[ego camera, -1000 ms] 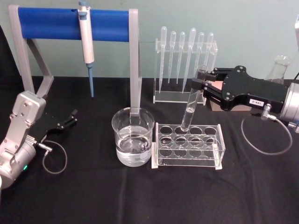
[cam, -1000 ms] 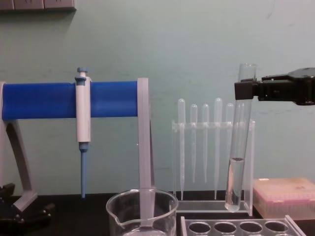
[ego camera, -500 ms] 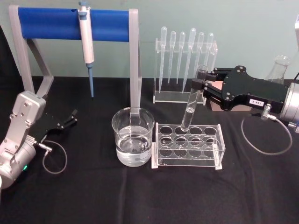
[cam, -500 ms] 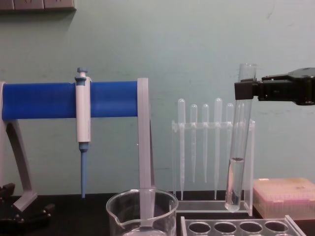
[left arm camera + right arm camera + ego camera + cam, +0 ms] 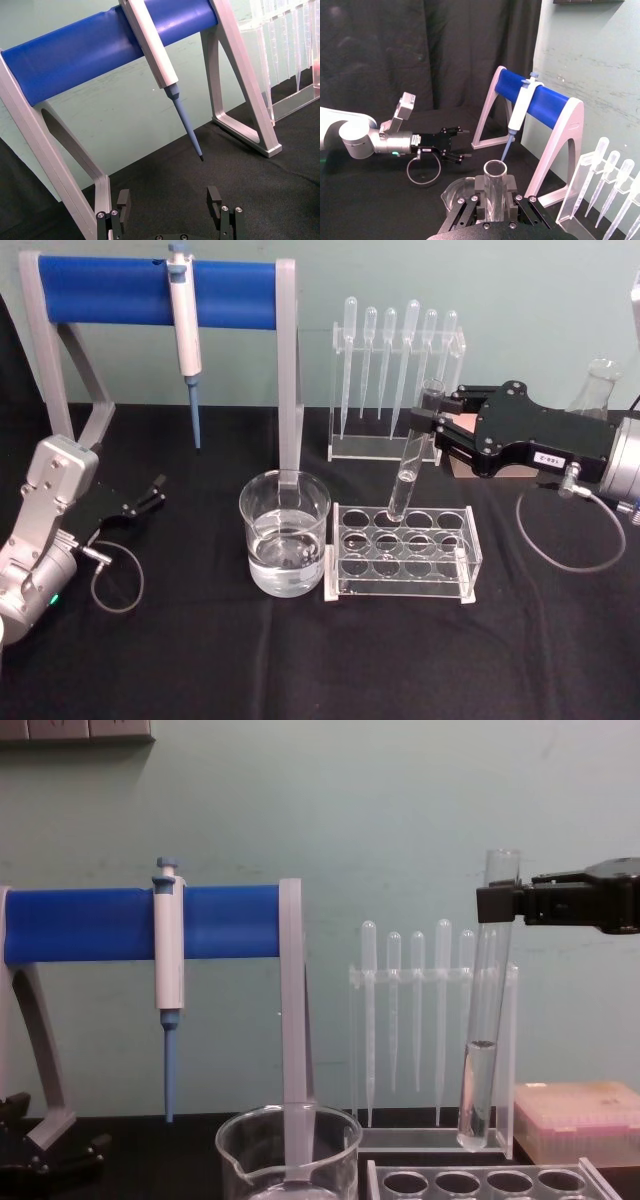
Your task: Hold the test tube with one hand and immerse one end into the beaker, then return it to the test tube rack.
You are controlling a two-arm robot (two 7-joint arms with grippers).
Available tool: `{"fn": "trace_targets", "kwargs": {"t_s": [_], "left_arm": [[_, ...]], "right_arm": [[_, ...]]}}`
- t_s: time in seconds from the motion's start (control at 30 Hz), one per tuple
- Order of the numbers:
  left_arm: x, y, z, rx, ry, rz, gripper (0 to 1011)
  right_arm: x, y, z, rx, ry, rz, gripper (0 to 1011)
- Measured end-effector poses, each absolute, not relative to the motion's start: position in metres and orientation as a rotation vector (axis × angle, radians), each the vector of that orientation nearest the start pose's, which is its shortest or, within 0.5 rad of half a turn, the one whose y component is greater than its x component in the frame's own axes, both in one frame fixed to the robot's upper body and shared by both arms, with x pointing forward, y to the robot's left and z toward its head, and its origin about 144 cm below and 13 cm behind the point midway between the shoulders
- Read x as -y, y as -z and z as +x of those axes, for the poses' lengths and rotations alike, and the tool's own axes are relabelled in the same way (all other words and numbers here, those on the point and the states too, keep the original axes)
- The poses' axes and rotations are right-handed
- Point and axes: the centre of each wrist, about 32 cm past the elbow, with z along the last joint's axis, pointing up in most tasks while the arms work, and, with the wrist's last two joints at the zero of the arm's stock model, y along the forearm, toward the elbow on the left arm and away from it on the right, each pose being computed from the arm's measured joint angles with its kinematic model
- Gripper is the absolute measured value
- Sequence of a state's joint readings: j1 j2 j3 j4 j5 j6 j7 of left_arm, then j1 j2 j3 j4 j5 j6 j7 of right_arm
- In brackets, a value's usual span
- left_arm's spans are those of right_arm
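Head view puts the black, flat-fingered right tool (image 5: 425,423) clamped on the upper part of the long clear glass test tube (image 5: 408,468), just below its flared rim. The test tube hangs tilted, its rounded bottom over a back-row hole of the clear plastic test tube rack (image 5: 400,580). In the chest view that bottom sits just above the rack's top plate rather than inside a hole, with a little clear liquid in the lower part. The wide clear glass beaker (image 5: 285,535), roughly half full of clear liquid, stands on the black surface (image 5: 300,670) right beside the rack's left end; the test tube is apart from it. The black left tool (image 5: 148,495) is parked low at the left, fingers spread, holding nothing.

So the grasp is made and the test tube is free of the rack. Whether the dip is done cannot be told. Either the carry to the beaker, the dip and the return are all left, or only the lowering into a hole.
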State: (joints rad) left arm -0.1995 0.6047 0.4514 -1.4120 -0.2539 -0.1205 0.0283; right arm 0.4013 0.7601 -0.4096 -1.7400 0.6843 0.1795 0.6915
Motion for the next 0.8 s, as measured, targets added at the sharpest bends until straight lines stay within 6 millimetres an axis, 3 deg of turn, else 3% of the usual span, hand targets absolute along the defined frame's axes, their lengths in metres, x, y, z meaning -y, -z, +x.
{"fn": "trace_targets", "kwargs": {"t_s": [0.8], "left_arm": [[-0.3097, -1.1398, 0.4886, 0.285, -1.248, 0.305, 1000]], "right_arm": [[0.3027, -1.3105, 0.5107, 0.134, 0.489, -0.112, 241]]}}
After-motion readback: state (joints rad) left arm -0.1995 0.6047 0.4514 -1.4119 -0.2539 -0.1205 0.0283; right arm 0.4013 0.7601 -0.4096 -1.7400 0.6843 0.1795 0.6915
